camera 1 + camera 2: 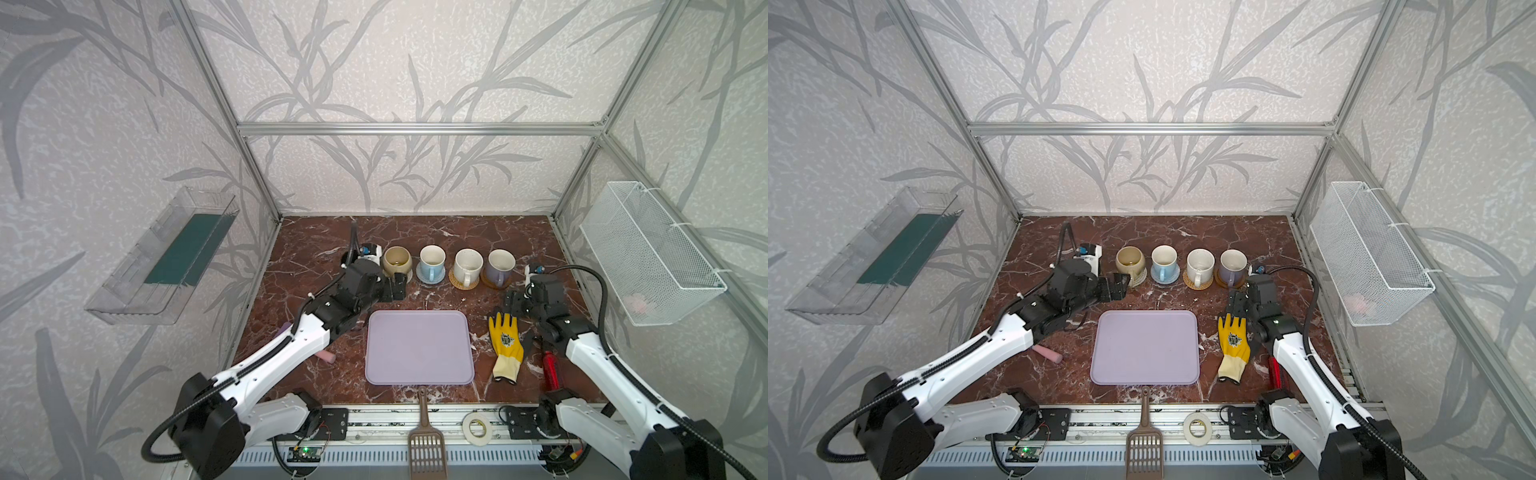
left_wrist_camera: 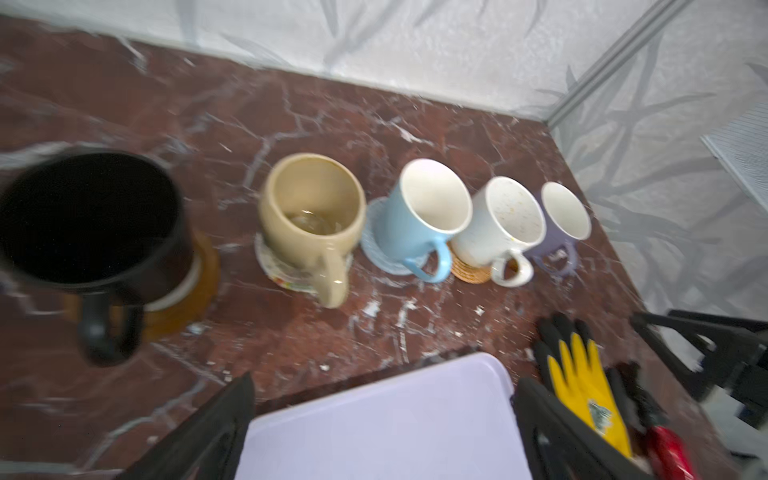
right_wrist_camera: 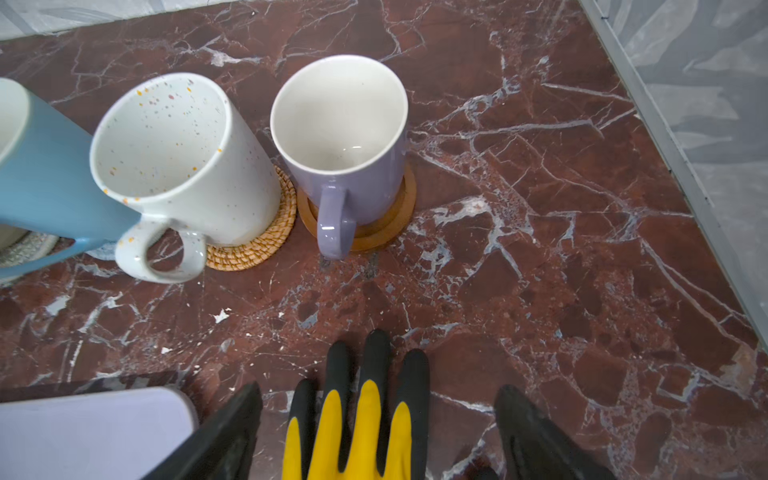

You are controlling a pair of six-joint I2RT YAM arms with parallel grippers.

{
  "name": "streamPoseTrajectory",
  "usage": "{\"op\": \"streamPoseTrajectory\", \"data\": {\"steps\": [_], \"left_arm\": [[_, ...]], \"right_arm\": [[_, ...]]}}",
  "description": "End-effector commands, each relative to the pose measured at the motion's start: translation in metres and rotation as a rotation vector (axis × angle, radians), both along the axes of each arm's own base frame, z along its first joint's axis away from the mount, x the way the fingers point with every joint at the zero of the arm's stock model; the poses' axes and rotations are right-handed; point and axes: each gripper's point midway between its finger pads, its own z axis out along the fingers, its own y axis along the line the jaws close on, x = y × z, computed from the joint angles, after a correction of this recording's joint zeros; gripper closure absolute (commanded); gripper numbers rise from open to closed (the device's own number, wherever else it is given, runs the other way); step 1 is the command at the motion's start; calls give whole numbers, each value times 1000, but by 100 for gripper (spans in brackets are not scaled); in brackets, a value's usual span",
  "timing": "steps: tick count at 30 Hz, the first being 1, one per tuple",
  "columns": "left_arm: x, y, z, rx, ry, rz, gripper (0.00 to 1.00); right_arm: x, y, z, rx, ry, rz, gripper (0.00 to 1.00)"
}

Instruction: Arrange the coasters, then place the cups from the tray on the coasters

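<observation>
While mugs (image 1: 432, 259) sit on coasters (image 1: 441, 276), basket (image 1: 648, 249) holds something pink (image 1: 639, 305) (unclear).

Ahead of your left pincer (image 1: 397, 286), five cups (image 2: 424, 208) stood in a row, each on a coaster (image 3: 249, 249); the tray (image 1: 419, 347) lay close behind. Your right pincer (image 1: 513, 305) hung over the fingertips of the glove (image 1: 506, 340), tray to its left.
</observation>
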Motion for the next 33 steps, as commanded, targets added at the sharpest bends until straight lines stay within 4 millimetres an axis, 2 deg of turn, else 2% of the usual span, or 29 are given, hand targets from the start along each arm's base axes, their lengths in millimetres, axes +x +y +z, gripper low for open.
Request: {"op": "streamPoseTrajectory", "data": {"steps": [1, 6, 10, 12, 14, 16, 20, 29, 33], "left_arm": [[2, 53, -4, 184, -119, 111, 1], [8, 109, -16, 278, -145, 233, 1], [15, 139, -20, 408, -193, 322, 1], [18, 159, -19, 450, -239, 426, 1], [22, 170, -20, 507, -268, 451, 1], [25, 187, -22, 516, -265, 516, 1], [30, 196, -33, 501, -286, 498, 1], [53, 214, -80, 449, -227, 515, 1], [62, 215, -86, 423, -267, 513, 1]], "right_arm": [[8, -6, 15, -38, -182, -1, 16], [13, -8, 32, -82, -313, 23, 16], [23, -10, 24, -132, -292, 30, 15], [30, -8, 21, -147, -307, 39, 15], [34, -8, 17, -167, -318, 49, 15], [39, -6, 16, -195, -331, 70, 14], [45, -8, 12, -213, -342, 64, 14], [70, -2, 1, -251, -365, 96, 13], [74, 1, -2, -253, -382, 110, 14]]}}
